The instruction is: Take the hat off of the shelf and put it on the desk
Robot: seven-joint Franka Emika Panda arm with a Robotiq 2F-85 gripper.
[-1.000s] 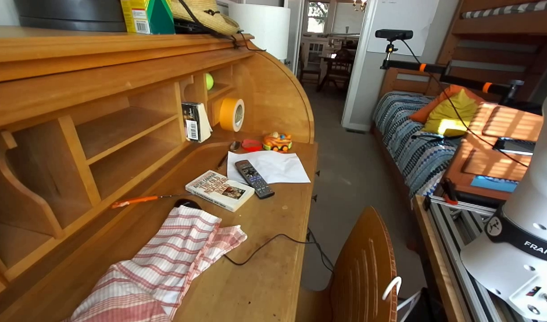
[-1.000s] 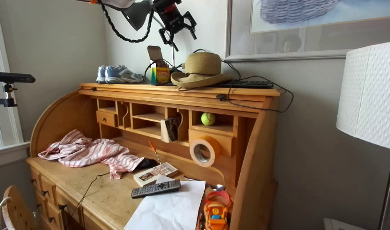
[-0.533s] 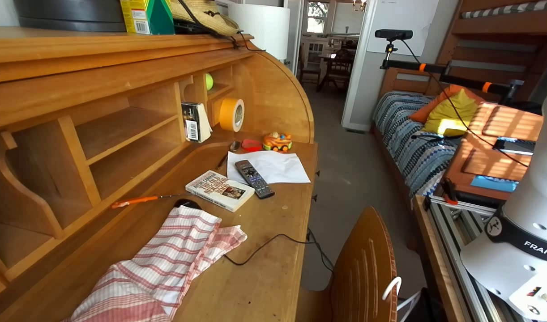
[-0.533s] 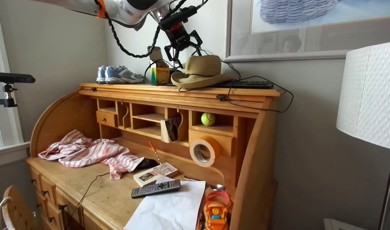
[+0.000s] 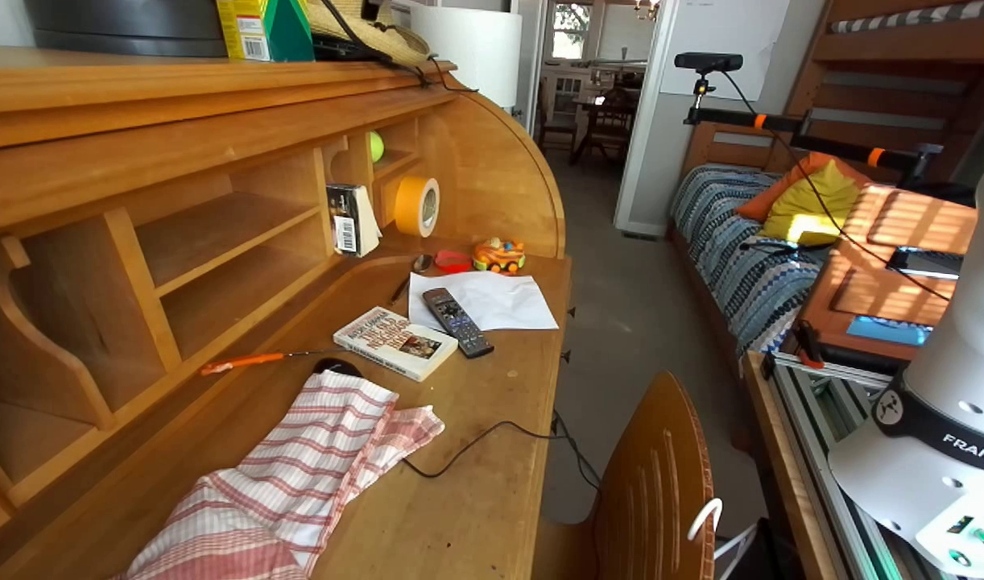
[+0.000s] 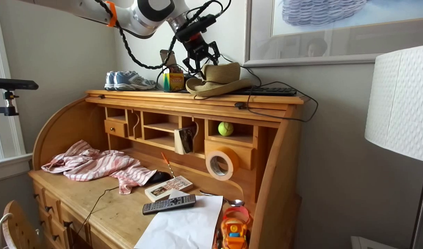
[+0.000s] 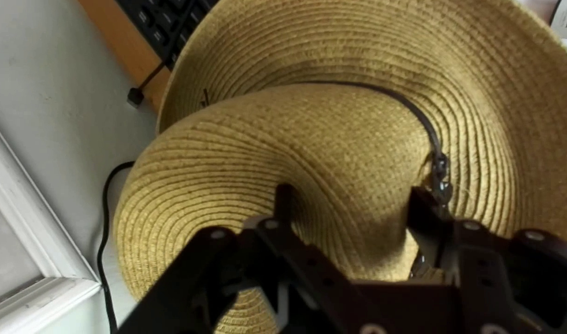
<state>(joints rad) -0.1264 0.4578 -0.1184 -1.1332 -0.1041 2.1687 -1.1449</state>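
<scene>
The tan straw hat [image 6: 225,74] sits on the shelf [image 6: 145,95], the hutch's top board, towards its right in an exterior view. Its brim also shows at the top edge of an exterior view [image 5: 379,36], and it fills most of the wrist view [image 7: 348,120]. My gripper [image 6: 208,69] is over the left part of the crown, tilted, fingers apart. In the wrist view the gripper [image 7: 351,192] has one finger in the crown's dent and one outside the crown by the dark band, with crown wall between. The wooden desk [image 6: 125,212] lies below.
A crayon box [image 6: 173,81] and sneakers [image 6: 128,81] stand left of the hat. A keyboard [image 6: 273,91] with loose cables lies under and beside it. A picture frame [image 6: 248,34] hangs behind. The checked cloth [image 6: 100,164], remote [image 6: 169,204], book [image 6: 168,188] and paper [image 6: 187,224] lie on the desk.
My gripper has come down and right from above the crayon box onto the hat's crown. The fingers look slightly closer together, and the crown has tilted a little.
</scene>
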